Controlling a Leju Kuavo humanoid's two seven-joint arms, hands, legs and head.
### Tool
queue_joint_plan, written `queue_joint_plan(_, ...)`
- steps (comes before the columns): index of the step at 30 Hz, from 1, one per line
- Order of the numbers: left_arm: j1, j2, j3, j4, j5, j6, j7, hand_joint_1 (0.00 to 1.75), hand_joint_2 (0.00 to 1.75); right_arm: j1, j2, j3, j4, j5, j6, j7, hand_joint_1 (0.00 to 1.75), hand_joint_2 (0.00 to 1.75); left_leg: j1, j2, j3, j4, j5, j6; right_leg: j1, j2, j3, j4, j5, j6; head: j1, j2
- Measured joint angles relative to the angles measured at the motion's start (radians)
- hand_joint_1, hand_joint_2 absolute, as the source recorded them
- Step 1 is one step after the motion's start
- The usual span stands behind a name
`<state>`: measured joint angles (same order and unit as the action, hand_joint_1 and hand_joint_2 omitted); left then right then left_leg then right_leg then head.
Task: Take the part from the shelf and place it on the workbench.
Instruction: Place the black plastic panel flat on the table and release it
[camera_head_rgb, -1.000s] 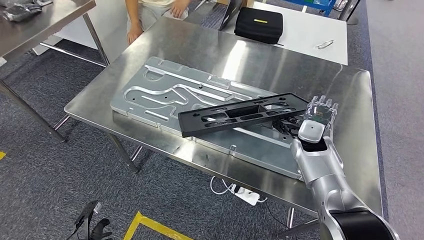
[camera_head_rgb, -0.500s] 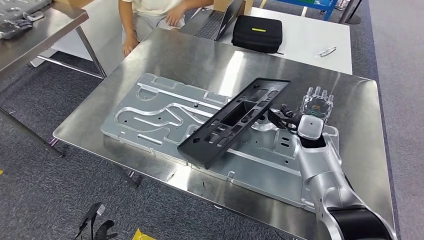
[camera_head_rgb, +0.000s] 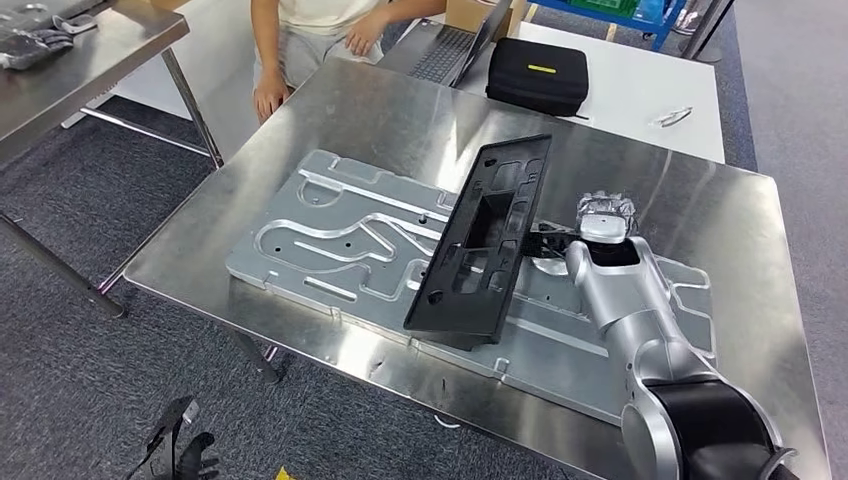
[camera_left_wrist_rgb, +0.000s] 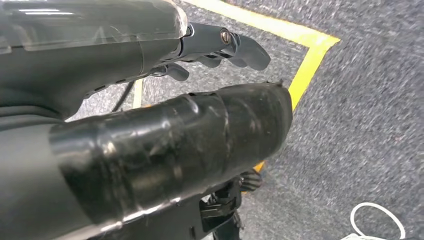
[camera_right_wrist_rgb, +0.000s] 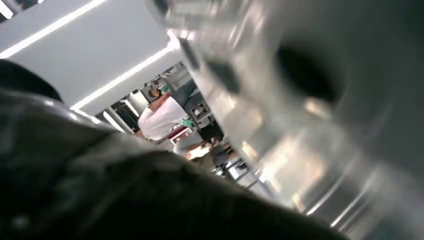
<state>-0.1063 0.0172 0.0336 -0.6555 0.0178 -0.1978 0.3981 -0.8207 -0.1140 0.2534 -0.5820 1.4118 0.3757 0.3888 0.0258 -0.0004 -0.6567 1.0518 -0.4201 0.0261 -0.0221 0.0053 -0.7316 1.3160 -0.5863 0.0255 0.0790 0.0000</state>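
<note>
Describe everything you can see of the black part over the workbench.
The black part is a long, flat, matte frame, plastic by its look, with rectangular cut-outs and small holes. It lies tilted over the silver plate on the workbench, its near end low at the plate. The right hand is at its right edge.

1. Your workbench has a brushed steel top, glossy enough to throw broad reflections.
2. The plate lying on it looks like milled aluminium, bright and smooth, with machined grooves.
3. The part beside your right hand is matt black, plastic by its look.
4. Your right hand and its arm are satin silver metal.
5. The floor is rough grey carpet.
6. The case at the far side looks like black cloth.
</note>
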Motion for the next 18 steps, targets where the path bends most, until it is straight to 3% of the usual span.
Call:
queue_joint_plan(1,-0.007,0.000,0.000,0.003,-0.006,-0.003,0.000,0.00,0.00,-0.004,0.000,0.001,0.014,0.000,0.039,-0.004,0.00,0.00,-0.003,-0.002,0.002,0.000,-0.002,0.002,0.002,0.000,-0.012,0.003,0.019,-0.005,0.000,0.000)
queue_joint_plan(2,-0.015,-0.001,0.000,0.007,-0.013,-0.007,0.000,0.00,0.00,-0.009,-0.001,0.003,0.023,0.000,0.068,-0.011,0.00,0.00,-0.006,-0.004,0.005,0.000,-0.004,0.003,0.006,0.000,0.001,-0.043,0.059,-0.013,0.000,0.000)
queue_joint_plan(4,-0.040,-0.005,-0.002,0.020,-0.030,-0.017,-0.001,0.00,0.00,-0.029,-0.008,0.017,0.037,0.000,0.134,-0.038,0.00,0.00,-0.011,-0.007,0.011,-0.002,-0.007,0.003,0.019,-0.001,0.053,-0.181,0.140,-0.039,-0.001,0.000)
queue_joint_plan(5,-0.054,-0.007,-0.005,0.028,-0.038,-0.023,-0.004,0.00,0.00,-0.039,-0.014,0.029,0.043,0.000,0.162,-0.058,0.00,0.00,-0.011,-0.008,0.012,-0.004,-0.007,0.001,0.026,-0.002,0.074,-0.234,0.160,-0.050,-0.001,0.000)
queue_joint_plan(7,-0.076,-0.010,-0.010,0.046,-0.051,-0.031,-0.011,0.00,0.00,-0.047,-0.030,0.058,0.048,0.000,0.194,-0.104,0.00,0.00,-0.008,-0.008,0.012,-0.011,-0.005,-0.006,0.035,-0.004,0.090,-0.270,0.161,-0.062,-0.001,0.000)
queue_joint_plan(10,-0.100,-0.010,-0.019,0.072,-0.063,-0.039,-0.028,0.00,0.00,-0.049,-0.056,0.113,0.050,0.000,0.210,-0.171,0.00,0.00,-0.008,-0.005,0.014,-0.005,-0.015,-0.018,0.029,-0.006,0.111,-0.304,0.168,-0.062,-0.001,0.000)
queue_joint_plan(12,-0.110,-0.010,-0.025,0.085,-0.069,-0.049,-0.040,0.00,0.00,-0.050,-0.074,0.153,0.052,0.000,0.218,-0.203,0.00,0.00,-0.008,-0.004,-0.016,0.071,-0.059,-0.022,0.021,-0.008,0.128,-0.321,0.172,-0.062,-0.002,0.000)
queue_joint_plan(14,-0.114,-0.010,-0.029,0.098,-0.075,-0.056,-0.050,0.00,0.00,-0.049,-0.100,0.194,0.061,0.000,0.210,-0.228,0.00,0.00,-0.007,-0.004,-0.076,0.192,-0.109,-0.027,0.022,-0.006,0.131,-0.320,0.169,-0.065,-0.003,0.000)
queue_joint_plan(15,-0.115,-0.010,-0.031,0.103,-0.077,-0.057,-0.053,0.00,0.00,-0.047,-0.112,0.213,0.066,0.000,0.201,-0.240,0.00,0.00,-0.006,-0.003,-0.097,0.230,-0.115,-0.030,0.022,-0.006,0.132,-0.317,0.165,-0.064,-0.003,0.000)
queue_joint_plan(16,-0.115,-0.010,-0.032,0.108,-0.078,-0.058,-0.055,0.00,0.00,-0.046,-0.122,0.226,0.071,0.000,0.194,-0.247,0.00,0.00,-0.005,-0.003,-0.101,0.233,-0.102,-0.032,0.022,-0.005,0.133,-0.312,0.161,-0.062,-0.003,0.000)
queue_joint_plan(18,-0.118,-0.009,-0.033,0.114,-0.080,-0.058,-0.057,0.00,0.00,-0.047,-0.136,0.244,0.077,0.000,0.190,-0.253,0.00,0.00,-0.002,-0.003,-0.056,0.135,-0.040,-0.036,0.019,-0.004,0.135,-0.298,0.149,-0.055,-0.003,0.000)
